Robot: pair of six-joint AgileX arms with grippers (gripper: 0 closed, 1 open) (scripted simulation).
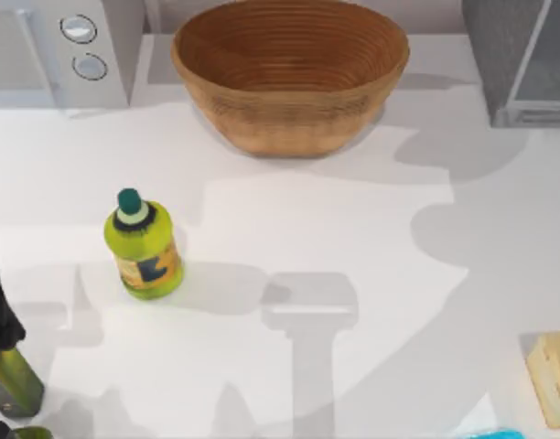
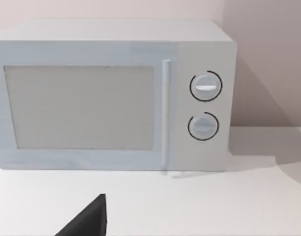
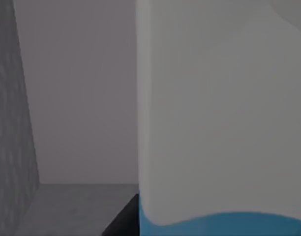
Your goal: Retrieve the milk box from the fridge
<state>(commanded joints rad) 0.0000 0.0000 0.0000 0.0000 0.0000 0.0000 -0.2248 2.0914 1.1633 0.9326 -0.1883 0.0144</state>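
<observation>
— Fingers first: what are the right arm's fingers (image 3: 125, 220) doing?

— One dark tip shows in the right wrist view, low down and right against the edge of the milk box (image 3: 224, 123). I cannot tell whether the pair is clamped on it or loose.

— And where is the milk box?

— Inside the fridge (image 3: 10, 123). It stands upright on the grey floor of the compartment, very close to the right wrist camera, with a rough grey side wall to one side and a plain back wall behind. Its face is white, with a light-blue patch along the lowest part in sight.

— Where does the fridge sit on the table (image 1: 353, 229)?

— At the far right corner, seen from above as a grey cabinet with a pale door panel in a light frame.

— The left arm (image 1: 5, 366)?

— At the near left edge of the table. Its wrist camera faces a light-grey microwave (image 2: 111, 98) with two round knobs, which stands at the far left corner. One dark finger tip (image 2: 89, 221) shows low in that view; I cannot tell if that pair is spread or closed.

— What else is on the table?

— A woven basket (image 1: 289, 78) at the far middle, between microwave and fridge. A yellow-green bottle (image 1: 145, 245) with a dark green cap stands upright left of centre, well apart from the basket. A small tan block (image 1: 553, 377) lies at the near right edge.
</observation>
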